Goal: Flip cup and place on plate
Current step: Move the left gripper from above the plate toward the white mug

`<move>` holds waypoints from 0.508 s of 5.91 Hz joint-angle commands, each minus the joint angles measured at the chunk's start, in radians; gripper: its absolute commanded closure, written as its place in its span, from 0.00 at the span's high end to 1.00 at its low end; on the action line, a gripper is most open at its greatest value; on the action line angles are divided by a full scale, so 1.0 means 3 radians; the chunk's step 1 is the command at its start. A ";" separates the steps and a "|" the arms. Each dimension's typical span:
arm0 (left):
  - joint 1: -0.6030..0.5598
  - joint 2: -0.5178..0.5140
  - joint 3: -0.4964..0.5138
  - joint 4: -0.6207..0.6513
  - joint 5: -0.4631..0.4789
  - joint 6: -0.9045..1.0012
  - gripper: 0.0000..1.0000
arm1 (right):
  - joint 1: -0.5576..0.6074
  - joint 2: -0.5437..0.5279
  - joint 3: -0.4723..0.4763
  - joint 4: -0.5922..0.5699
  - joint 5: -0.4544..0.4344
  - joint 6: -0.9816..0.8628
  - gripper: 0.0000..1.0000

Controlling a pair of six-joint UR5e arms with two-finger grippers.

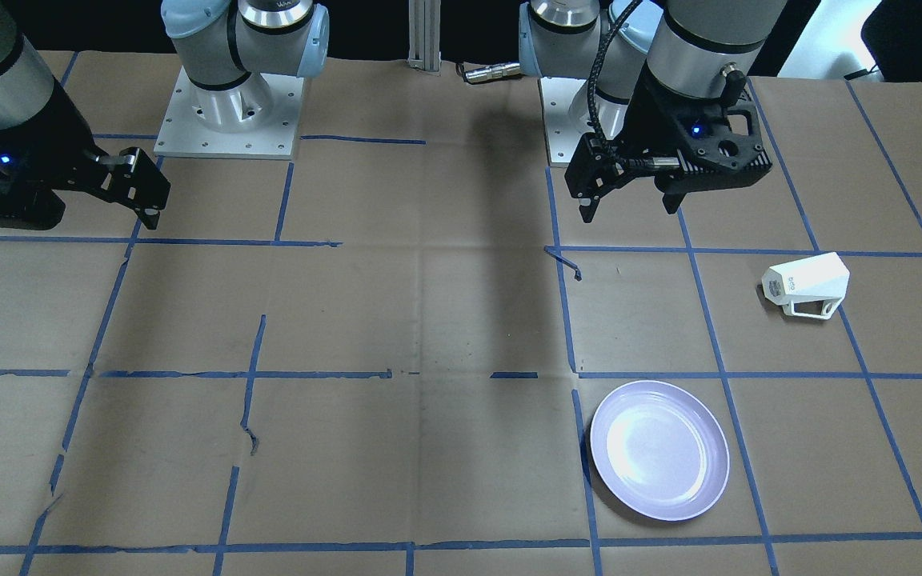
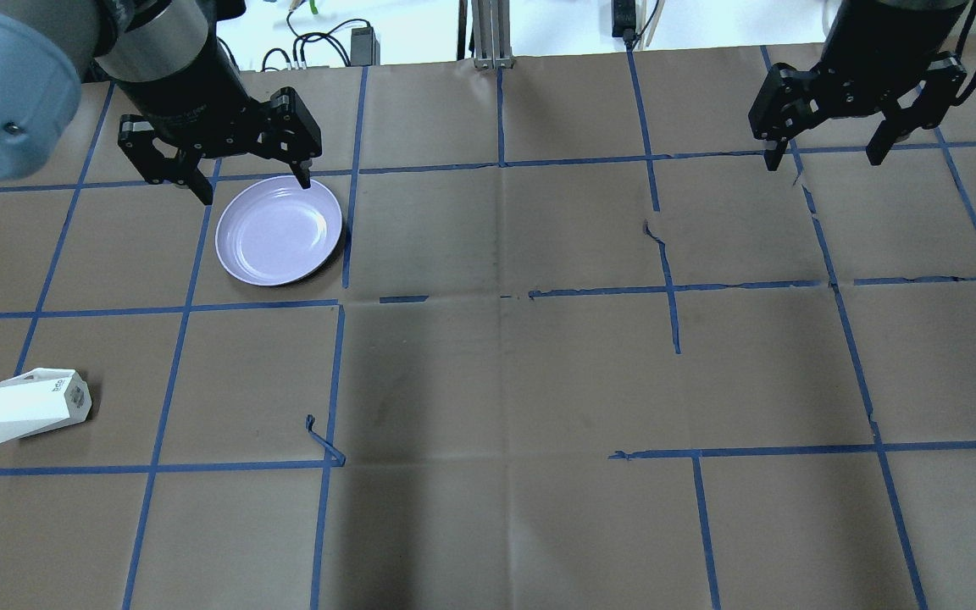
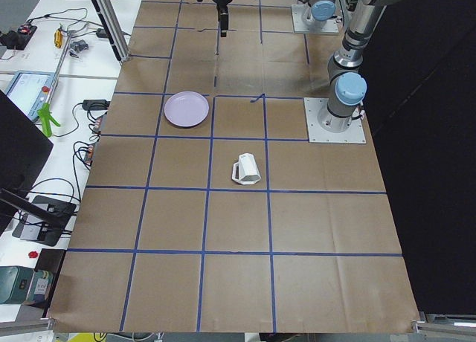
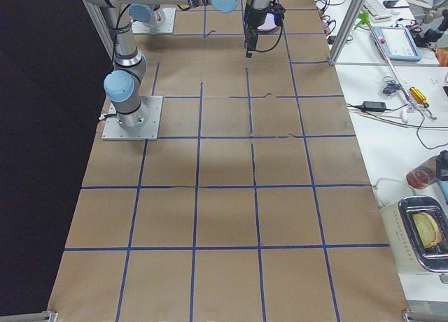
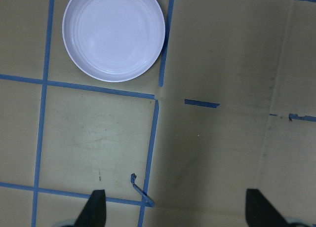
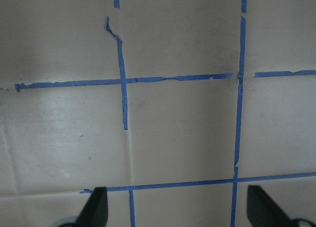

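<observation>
The white faceted cup point(image 1: 805, 286) lies on its side on the brown paper, its handle against the table. It also shows in the overhead view point(image 2: 33, 404) and the left side view point(image 3: 246, 170). The lavender plate point(image 1: 659, 450) sits empty one grid square away, also in the overhead view point(image 2: 279, 230) and the left wrist view point(image 5: 113, 34). My left gripper point(image 2: 255, 188) is open and empty, held high above the table near the plate, well away from the cup. My right gripper point(image 2: 823, 159) is open and empty over the table's other half.
Blue tape lines grid the paper-covered table point(image 2: 505, 381). A curl of loose tape point(image 2: 323, 440) lies off to one side of cup and plate. The arms' base plates point(image 1: 229, 112) stand at the robot's edge. A bench with cables and devices point(image 3: 44, 97) runs along the operators' side.
</observation>
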 commanded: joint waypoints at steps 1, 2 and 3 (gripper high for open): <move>0.0127 0.0112 -0.0072 -0.0098 0.0143 0.0322 0.99 | 0.0000 0.0000 0.0000 0.0001 0.0000 0.0000 1.00; 0.0371 0.0178 -0.0072 -0.0220 0.0422 0.0720 0.99 | 0.0000 0.0000 0.0000 0.0001 0.0000 0.0000 1.00; 0.0783 0.0219 -0.0077 -0.0303 0.0410 0.1204 0.99 | 0.0000 0.0000 0.0000 0.0001 0.0000 0.0000 1.00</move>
